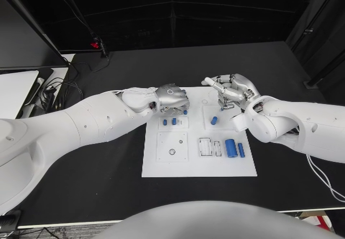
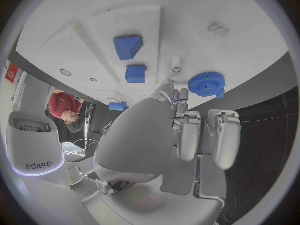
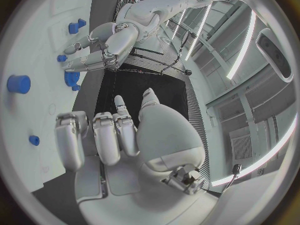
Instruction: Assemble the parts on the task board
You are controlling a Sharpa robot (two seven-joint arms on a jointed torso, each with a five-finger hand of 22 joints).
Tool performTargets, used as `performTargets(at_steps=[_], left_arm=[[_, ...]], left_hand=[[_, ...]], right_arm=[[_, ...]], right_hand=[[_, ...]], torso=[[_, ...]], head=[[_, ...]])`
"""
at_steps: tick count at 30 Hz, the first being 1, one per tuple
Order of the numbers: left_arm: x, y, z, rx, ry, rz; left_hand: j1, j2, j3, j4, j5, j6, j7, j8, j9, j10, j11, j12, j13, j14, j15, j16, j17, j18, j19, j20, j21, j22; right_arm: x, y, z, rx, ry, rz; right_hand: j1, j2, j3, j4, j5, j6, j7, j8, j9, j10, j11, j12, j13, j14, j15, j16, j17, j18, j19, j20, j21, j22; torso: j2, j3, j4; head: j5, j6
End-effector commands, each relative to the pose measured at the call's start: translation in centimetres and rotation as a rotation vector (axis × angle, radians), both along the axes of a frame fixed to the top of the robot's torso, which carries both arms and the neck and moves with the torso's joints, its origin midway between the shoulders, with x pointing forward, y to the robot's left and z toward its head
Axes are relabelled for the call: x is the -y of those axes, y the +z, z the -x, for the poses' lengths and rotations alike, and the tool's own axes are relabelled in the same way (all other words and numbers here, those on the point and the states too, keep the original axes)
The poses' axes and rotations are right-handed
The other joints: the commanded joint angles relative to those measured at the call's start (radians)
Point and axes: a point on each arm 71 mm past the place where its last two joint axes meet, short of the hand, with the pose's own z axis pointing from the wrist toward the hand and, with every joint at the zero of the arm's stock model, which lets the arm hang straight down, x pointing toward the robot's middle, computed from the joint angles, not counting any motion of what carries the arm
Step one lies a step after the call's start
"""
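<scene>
The white task board [image 1: 198, 159] lies mid-table. My left hand [image 1: 171, 98] hovers over its far left corner with fingers [image 2: 187, 130] stretched out and nothing in them. Their tips reach close to a blue gear [image 2: 206, 82] standing on the board; the same gear [image 3: 72, 78] and left hand [image 3: 100, 47] appear in the right wrist view. Two blue blocks [image 2: 128, 46] lie beyond. My right hand [image 1: 230, 89] is held above the far right part of the board, fingers [image 3: 100, 135] bent and holding nothing. Small blue parts [image 1: 175, 120], [image 1: 214, 119] and two blue cylinders [image 1: 230, 148] rest on the board.
A blue cylinder [image 3: 19, 83] and a small blue peg [image 3: 34, 140] stand on the board near my right hand. Cables [image 1: 58, 92] and a white box [image 1: 14, 89] lie at the table's far left. Black table [image 1: 93, 189] surrounds the board.
</scene>
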Motion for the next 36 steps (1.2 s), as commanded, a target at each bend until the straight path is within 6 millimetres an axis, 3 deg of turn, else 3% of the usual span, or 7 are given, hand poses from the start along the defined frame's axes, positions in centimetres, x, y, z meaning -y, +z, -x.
performTargets(at_steps=[1, 15, 24, 32, 36], left_arm=[[0.09, -0.05, -0.05, -0.007, 0.004, -0.017], [0.84, -0.33, 0.12, -0.023, -0.002, -0.028], [0.95, -0.57, 0.19, -0.035, 0.004, -0.038], [0.99, -0.71, 0.17, -0.046, 0.008, -0.050], [1.01, -0.72, 0.19, -0.046, 0.008, -0.050]], left_hand=[[-0.009, -0.005, 0.005, 0.002, -0.005, -0.002, -0.007, -0.005, -0.001, -0.001, -0.004, -0.003, 0.001, 0.105, -0.006, 0.001, 0.263, -0.007, 0.103, -0.006, 0.003, 0.263], [-0.012, 0.001, 0.017, 0.002, -0.004, 0.002, -0.008, -0.006, -0.003, 0.005, -0.005, -0.004, 0.001, 0.105, -0.007, 0.001, 0.263, -0.007, 0.103, -0.008, 0.003, 0.263], [0.001, 0.008, 0.041, 0.000, -0.004, 0.009, -0.011, -0.006, -0.005, 0.010, -0.008, -0.008, 0.001, 0.105, -0.008, 0.001, 0.263, -0.007, 0.103, -0.009, 0.003, 0.263], [-0.001, 0.008, 0.055, 0.001, -0.004, 0.033, -0.015, 0.002, -0.003, 0.032, -0.012, -0.004, 0.002, 0.105, -0.011, 0.001, 0.263, -0.007, 0.103, -0.011, 0.003, 0.263], [0.001, 0.009, 0.067, 0.000, -0.005, 0.056, -0.020, 0.011, 0.001, 0.056, -0.017, 0.001, 0.002, 0.105, -0.015, 0.001, 0.263, -0.007, 0.103, -0.012, 0.003, 0.263]], right_arm=[[-0.14, 0.12, 0.02, 0.005, 0.005, -0.005], [-0.33, 0.06, -0.04, 0.000, 0.011, -0.006], [-0.47, 0.06, -0.03, -0.002, 0.015, -0.008], [-0.52, 0.03, -0.02, -0.006, 0.016, -0.007], [-0.52, 0.02, -0.01, -0.007, 0.015, -0.007]], right_hand=[[0.000, 0.010, -0.008, 0.000, 0.004, -0.008, 0.020, 0.006, 0.000, 0.104, 0.006, 0.003, 0.263, 0.104, 0.005, 0.002, 0.263, -0.007, 0.109, -0.001, 0.003, 0.263], [0.001, 0.012, -0.008, -0.001, 0.006, -0.009, 0.020, 0.007, 0.000, 0.104, 0.006, 0.003, 0.263, 0.104, 0.006, 0.002, 0.263, -0.007, 0.109, -0.001, 0.003, 0.263], [0.001, 0.012, -0.008, -0.001, 0.007, -0.009, 0.020, 0.007, 0.000, 0.104, 0.006, 0.003, 0.263, 0.104, 0.006, 0.002, 0.263, -0.007, 0.109, -0.001, 0.003, 0.263], [0.001, 0.012, -0.008, -0.001, 0.007, -0.009, 0.020, 0.007, 0.000, 0.104, 0.006, 0.003, 0.263, 0.104, 0.006, 0.002, 0.263, -0.007, 0.109, -0.001, 0.003, 0.263], [0.001, 0.012, -0.009, 0.000, 0.007, -0.009, 0.020, 0.008, 0.000, 0.104, 0.006, 0.003, 0.263, 0.104, 0.006, 0.002, 0.263, -0.007, 0.109, -0.001, 0.003, 0.263]], torso=[[0.000, -0.0007, 0.0001], [-0.001, 0.0011, 0.0016], [-0.001, 0.0003, 0.0007], [-0.001, -0.0002, -0.0011], [0.000, 0.0006, 0.0012]], head=[[-0.001, -0.002], [-0.005, 0.001], [-0.004, 0.002], [-0.004, 0.001], [-0.006, 0.001]])
